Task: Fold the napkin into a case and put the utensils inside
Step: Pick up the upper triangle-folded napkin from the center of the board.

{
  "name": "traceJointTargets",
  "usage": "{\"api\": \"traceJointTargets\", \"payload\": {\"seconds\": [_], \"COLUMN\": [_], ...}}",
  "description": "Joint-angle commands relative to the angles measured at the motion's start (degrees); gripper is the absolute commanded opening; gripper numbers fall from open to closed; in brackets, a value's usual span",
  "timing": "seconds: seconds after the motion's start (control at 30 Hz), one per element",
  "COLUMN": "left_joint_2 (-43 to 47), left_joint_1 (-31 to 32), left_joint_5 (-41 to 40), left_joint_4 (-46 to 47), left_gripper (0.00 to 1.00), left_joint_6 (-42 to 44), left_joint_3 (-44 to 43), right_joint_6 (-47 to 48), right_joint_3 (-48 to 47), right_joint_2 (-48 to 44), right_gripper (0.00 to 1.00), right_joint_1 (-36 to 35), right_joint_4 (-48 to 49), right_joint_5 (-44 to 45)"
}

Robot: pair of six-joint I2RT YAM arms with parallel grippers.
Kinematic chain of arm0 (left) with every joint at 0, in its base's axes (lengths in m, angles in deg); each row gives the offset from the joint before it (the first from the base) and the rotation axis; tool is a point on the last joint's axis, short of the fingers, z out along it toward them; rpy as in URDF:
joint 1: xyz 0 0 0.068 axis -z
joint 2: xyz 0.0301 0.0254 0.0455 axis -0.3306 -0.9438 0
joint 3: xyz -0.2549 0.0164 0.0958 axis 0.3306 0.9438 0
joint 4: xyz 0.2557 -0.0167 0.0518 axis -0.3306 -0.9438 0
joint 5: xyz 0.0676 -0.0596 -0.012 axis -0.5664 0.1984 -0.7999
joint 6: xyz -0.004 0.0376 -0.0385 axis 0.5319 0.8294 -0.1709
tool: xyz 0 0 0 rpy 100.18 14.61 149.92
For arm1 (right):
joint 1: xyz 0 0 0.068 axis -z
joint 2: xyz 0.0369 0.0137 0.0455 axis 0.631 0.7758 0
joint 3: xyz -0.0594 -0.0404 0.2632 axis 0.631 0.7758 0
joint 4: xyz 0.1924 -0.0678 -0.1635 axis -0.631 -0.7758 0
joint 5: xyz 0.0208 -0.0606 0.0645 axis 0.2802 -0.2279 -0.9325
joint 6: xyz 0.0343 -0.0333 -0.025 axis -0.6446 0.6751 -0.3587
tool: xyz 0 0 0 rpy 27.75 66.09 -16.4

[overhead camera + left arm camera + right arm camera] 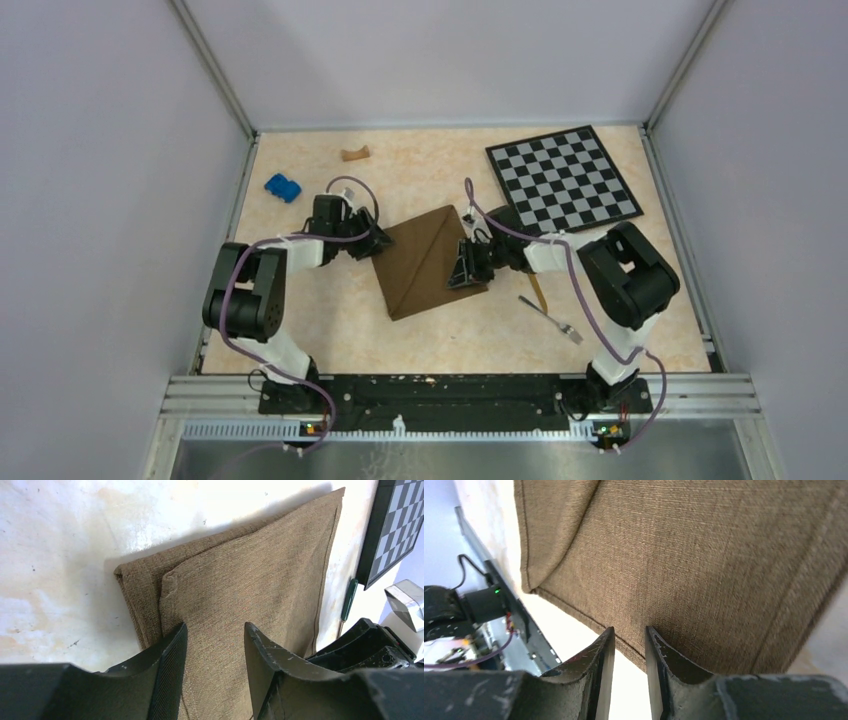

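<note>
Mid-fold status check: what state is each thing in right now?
napkin: partly folded, layered, flat on the table.
left gripper: open, over the napkin's left edge.
right gripper: narrowly open at the napkin's right edge.
fork: loose on the table, outside the napkin.
knife: mostly hidden, outside the napkin.

Fixed overhead view facing down, two wrist views close, sharing napkin (425,262)

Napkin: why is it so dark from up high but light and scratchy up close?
Top external view: the napkin is far off, so its weave blurs into dark brown. Left wrist view: close and bright, threads show, a shadow lines its edge. Right wrist view: threads sharp, table washed out white.
</note>
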State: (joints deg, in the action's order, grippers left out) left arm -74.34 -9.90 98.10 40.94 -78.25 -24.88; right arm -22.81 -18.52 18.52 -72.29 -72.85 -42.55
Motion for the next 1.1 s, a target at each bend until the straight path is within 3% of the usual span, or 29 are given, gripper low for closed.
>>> {"api": "traceJointTargets", "payload": {"seconds": [0.0, 0.2, 0.4, 0.47, 0.57, 0.67, 1.07], "left_joint_2": [3.4, 18.8, 31.5, 34.2, 35.8, 37.0, 36.1], "left_joint_1": [0.0, -0.3, -4.7, -7.1, -9.8, -11.3, -11.9], "left_joint_5": [0.8, 4.3, -4.1, -8.0, -10.8, -12.3, -7.2], "left_joint_4": [2.9, -4.5, -17.9, -21.1, -24.3, -24.8, -20.3], "left_gripper": [0.53, 0.62, 0.81, 0.88, 0.92, 0.94, 0.93], "left_joint_6": [1.5, 1.7, 5.2, 4.2, 2.9, 2.5, 2.8], "left_joint_3": [1.7, 2.4, 1.5, 2.7, 3.9, 5.6, 9.8], "right_joint_6": [7.0, 11.4, 19.1, 20.1, 22.1, 22.2, 24.4], "right_joint_3": [1.0, -3.1, -9.6, -13.0, -19.1, -24.3, -26.7], "right_joint_2": [-2.9, -7.7, -11.1, -8.9, -5.0, -0.2, 6.2], "right_gripper": [0.29, 0.38, 0.71, 0.75, 0.75, 0.66, 0.45], "right_joint_1": [1.5, 0.5, -12.2, -16.5, -24.9, -29.5, -32.4], "right_joint_4": [-4.7, -12.4, -16.1, -18.3, -23.0, -27.2, -27.6], "right_joint_5": [13.7, 20.1, 25.5, 26.2, 34.7, 39.9, 43.9]}}
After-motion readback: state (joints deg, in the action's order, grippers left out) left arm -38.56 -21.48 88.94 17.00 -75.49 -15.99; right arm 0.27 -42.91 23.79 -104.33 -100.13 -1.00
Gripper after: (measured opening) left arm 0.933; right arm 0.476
